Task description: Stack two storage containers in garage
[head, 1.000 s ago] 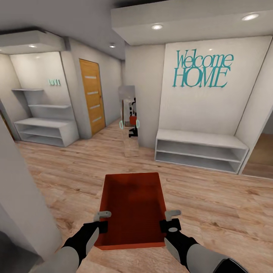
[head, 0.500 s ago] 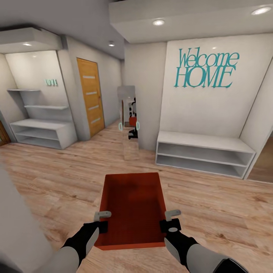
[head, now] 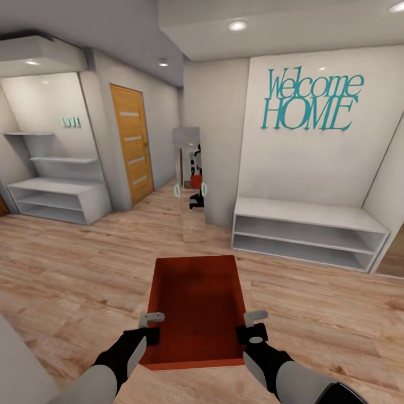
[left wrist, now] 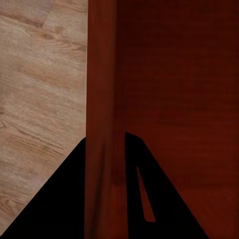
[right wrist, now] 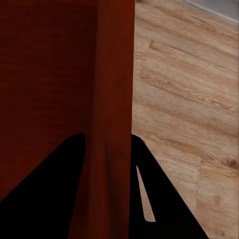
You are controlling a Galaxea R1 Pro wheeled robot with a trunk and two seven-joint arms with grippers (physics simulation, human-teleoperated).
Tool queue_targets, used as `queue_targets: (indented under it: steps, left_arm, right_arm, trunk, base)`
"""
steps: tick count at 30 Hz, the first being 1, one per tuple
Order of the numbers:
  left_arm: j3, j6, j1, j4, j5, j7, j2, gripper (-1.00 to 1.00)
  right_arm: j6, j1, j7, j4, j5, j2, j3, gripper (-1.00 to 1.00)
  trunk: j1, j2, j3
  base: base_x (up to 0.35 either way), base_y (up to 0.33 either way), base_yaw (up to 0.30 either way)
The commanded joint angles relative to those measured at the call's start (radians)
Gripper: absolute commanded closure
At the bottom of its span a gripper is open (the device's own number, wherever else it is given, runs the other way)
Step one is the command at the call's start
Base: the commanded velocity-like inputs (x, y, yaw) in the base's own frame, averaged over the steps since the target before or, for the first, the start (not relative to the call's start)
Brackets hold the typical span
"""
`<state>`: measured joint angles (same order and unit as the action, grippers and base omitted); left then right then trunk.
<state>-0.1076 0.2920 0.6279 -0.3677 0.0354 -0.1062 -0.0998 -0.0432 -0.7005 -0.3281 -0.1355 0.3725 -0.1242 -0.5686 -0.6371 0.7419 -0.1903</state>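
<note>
One orange-red lidless storage container (head: 196,303) hangs level in front of me above a light wood-plank floor, held between both arms. My left gripper (head: 150,328) is shut on its left side wall near the close end. My right gripper (head: 251,325) is shut on the right side wall opposite. In the left wrist view the ribbed wall (left wrist: 102,99) runs between the two dark fingers of the left gripper (left wrist: 104,142). The right wrist view shows the other wall (right wrist: 114,99) pinched in the right gripper (right wrist: 107,137). The garage and its floor are out of view.
Ahead stands a narrow mirror (head: 192,185) on a wall corner, reflecting the robot. A low white shelf bench (head: 308,233) sits under a teal "Welcome HOME" sign (head: 311,101). A wooden door (head: 132,143) and white shelving (head: 56,193) lie left. A pale wall corner (head: 17,365) is near left.
The whole view has shifted as the camera moved: the near-left wall corner has slid out towards the edge and the bench has drifted right. Container and grippers keep their hold.
</note>
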Motion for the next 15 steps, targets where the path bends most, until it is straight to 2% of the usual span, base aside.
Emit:
queue_targets:
  steps: [1, 10, 15]
  left_arm:
    - [-0.003, 0.007, -0.001, 0.001, 0.011, -0.006, 0.029, 1.0]
    - [-0.003, 0.007, -0.001, 0.001, 0.011, -0.006, 0.031, 1.0]
    - [-0.003, 0.007, -0.001, 0.001, 0.011, -0.006, 0.031, 1.0]
  right_arm:
    - [-0.014, -0.002, -0.003, -0.002, -0.014, 0.006, 0.035, 1.0]
    - [-0.014, -0.002, -0.003, 0.0, -0.014, 0.006, 0.035, 1.0]
    - [-0.014, -0.002, -0.003, -0.001, -0.014, 0.006, 0.035, 1.0]
  trunk:
    - [-0.001, 0.001, -0.001]
    - [-0.001, 0.001, -0.001]
    - [-0.001, 0.001, -0.001]
  base:
    - [0.322, 0.0, 0.0]
    - [0.322, 0.0, 0.013]
    - [0.322, 0.0, 0.19]
